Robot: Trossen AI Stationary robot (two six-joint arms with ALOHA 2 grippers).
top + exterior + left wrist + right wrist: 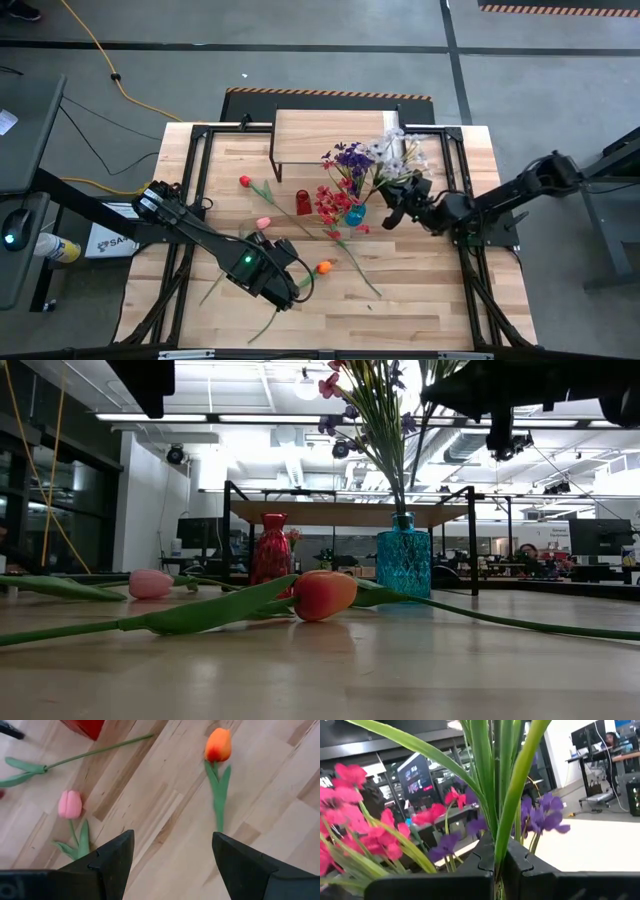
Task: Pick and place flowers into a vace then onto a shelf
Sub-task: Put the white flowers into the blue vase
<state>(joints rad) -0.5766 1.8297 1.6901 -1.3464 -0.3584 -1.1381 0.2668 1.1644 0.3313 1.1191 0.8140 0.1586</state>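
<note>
The right gripper (392, 213) is clamped shut on green stems (507, 810) of the white flowers (352, 160) above the blue vase (355, 213), just in front of the shelf (335, 130); the left gripper (298, 283) hovers spread and empty above the table (420, 300) near its front edge, beside the orange tulip (324, 267); a pink tulip (263, 223) lies nearby.

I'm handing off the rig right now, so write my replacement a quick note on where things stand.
Right gripper: shut on a green stem above the blue vase.
Left gripper: open, empty, above the orange tulip and pink tulip.
Done: purple and red sprays in the blue vase.
Left: four tulips on the table, red vase empty, nothing on the shelf.
</note>
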